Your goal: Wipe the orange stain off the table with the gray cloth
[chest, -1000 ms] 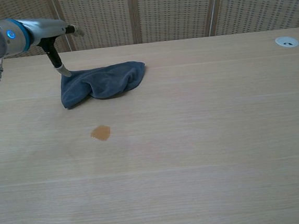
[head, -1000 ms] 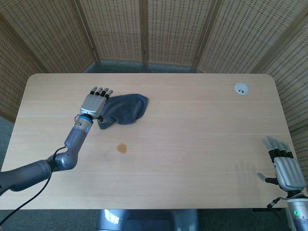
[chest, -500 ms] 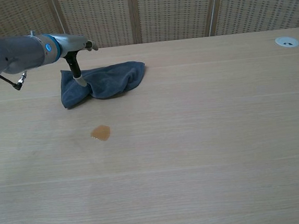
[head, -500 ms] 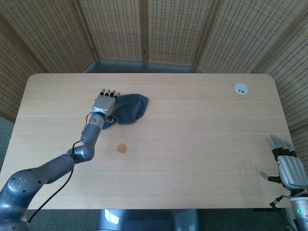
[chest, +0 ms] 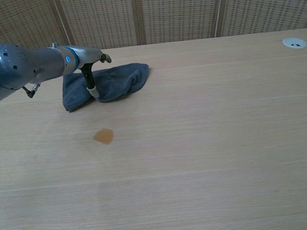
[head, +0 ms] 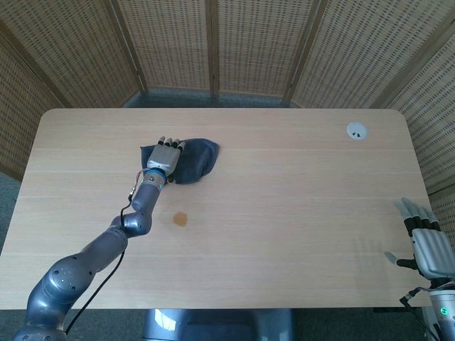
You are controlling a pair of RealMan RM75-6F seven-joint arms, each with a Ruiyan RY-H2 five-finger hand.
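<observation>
- Gray cloth point(head: 190, 160), soft and rumpled into a rounded heap, lies on the far left part of the bench point(head: 298, 213); the chest view shows folds and a thicker lobe at its left end.
- Left hand point(head: 165, 155) lies over the cloth's left half, fingers point(head: 169, 144) extended side by side toward the far edge. In the chest view the thumb point(chest: 90, 84) drops straight down against the fabric. No pinch visible; whether any cloth is gathered under the palm cannot be told.
- Orange stain point(head: 180, 219): small, flat, irregular blot on bare wood, on the near side of the cloth, well apart from it and from the hand.
- Bench: pale wood-grain laminate, rounded corners; a white round grommet point(head: 357, 130) sits at the far right.
- Right hand point(head: 430, 245) hovers at the near right edge, fingers spread, holding nothing.
- Against half a second ago: left hand has shifted right, further over the cloth, so that cloth now shows to its left; stain unchanged; right hand barely moved.
</observation>
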